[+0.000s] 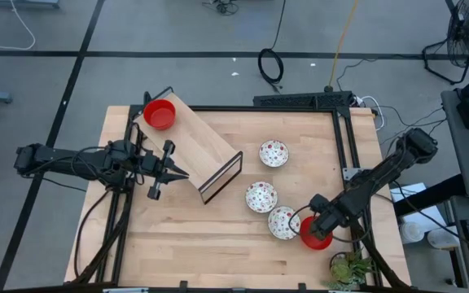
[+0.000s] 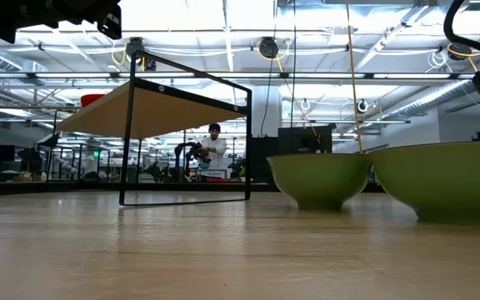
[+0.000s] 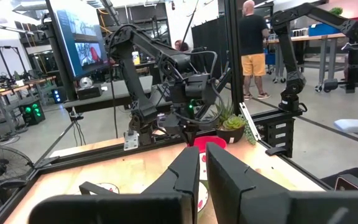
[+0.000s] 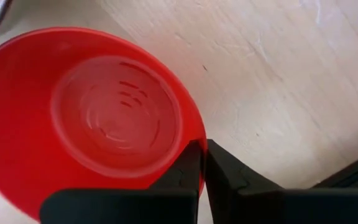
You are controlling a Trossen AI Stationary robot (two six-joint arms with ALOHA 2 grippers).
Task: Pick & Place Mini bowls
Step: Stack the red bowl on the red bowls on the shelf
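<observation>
A red mini bowl [image 1: 316, 238] stands mouth up near the table's right near corner, with my right gripper [image 1: 319, 226] shut on it from above. Three white patterned mini bowls [image 1: 273, 153] [image 1: 260, 196] [image 1: 283, 222] rest on the table left of it and farther back. Another red mini bowl [image 1: 159, 114] sits on the raised wooden shelf [image 1: 206, 146] at the far left. My left gripper [image 1: 177, 172] hovers shut beside that shelf, pointing level toward the right and holding nothing. In the low view, two bowls [image 2: 319, 179] [image 2: 444, 183] show greenish outer walls. My right gripper pinches the red bowl's rim [image 4: 194, 134], with one finger [image 4: 179, 171] over the inside of the bowl and the other [image 4: 232, 174] outside its wall. The fingers come from above, pointing down. The bowl is mouth up; whether its foot rests on the table I cannot tell.
A black frame rail [image 1: 350, 155] runs along the table's right side beside my right arm. A small potted plant [image 1: 348, 268] stands at the near right corner. The nearest white bowl lies right beside the held red one. Bare wood lies across the near left of the table [image 1: 186, 244].
</observation>
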